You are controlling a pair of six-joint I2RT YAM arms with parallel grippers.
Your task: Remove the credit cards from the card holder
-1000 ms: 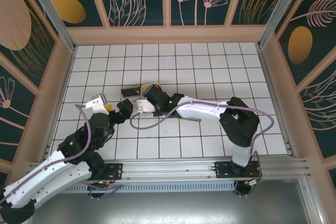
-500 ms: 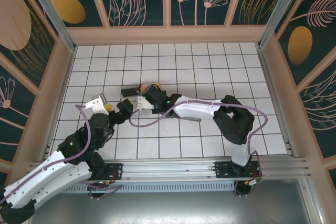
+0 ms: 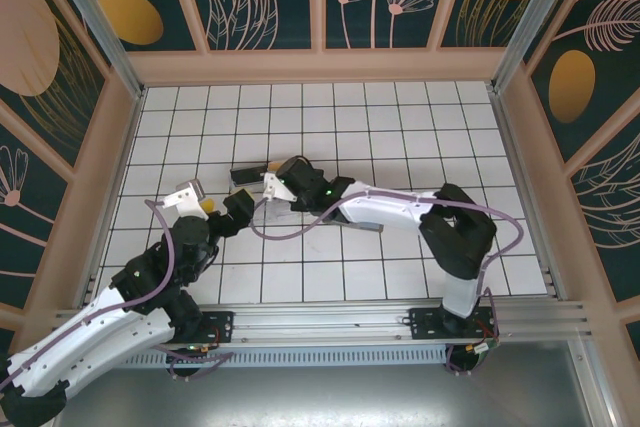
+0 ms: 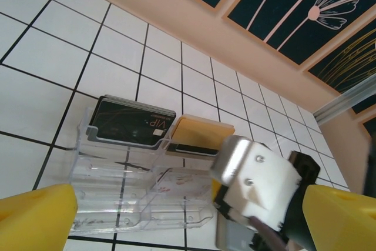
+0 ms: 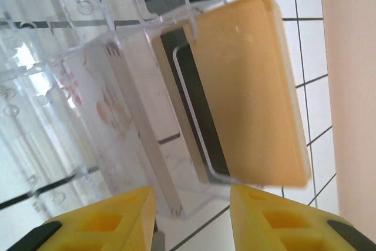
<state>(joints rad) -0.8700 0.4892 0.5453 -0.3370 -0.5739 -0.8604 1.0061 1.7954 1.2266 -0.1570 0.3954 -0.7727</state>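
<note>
Between the right claw's yellow fingers there is a plain gap: released, nothing pinched. A lower corner of the clear card holder sits just above that gap. Beyond it, a tan card lies in the holder's end pocket, a dark stripe across it, behind a thin clear lip.

Left claw: fingers wide apart at the lower corners of its wrist view, released, holding nothing. It hangs on the near side of the holder, apart from it. In that view the holder sits on the tiled bench. A black card marked VIP is in one far pocket and the tan card in the next. The right arm's white claw body is close over that end.

Top view: both claws converge on the holder near mid-bench. A thin grey sliver lies on the tiles under the right forearm. It is possibly a card out of the holder; cannot confirm.

Risks, as judged:
- Holder is light and unclamped. If the right claw closes on a card and pulls, friction against the lip may drag or tip the whole holder.
- Claw aligned on the holder's corner, not on a card edge. Closing here would likely grip plastic.
- Tan card tops a tan stack, so a pinch may take several, or slip off the thin edge.
- Claws are very near each other, so a bracing move by the left one may collide with the right.
</note>
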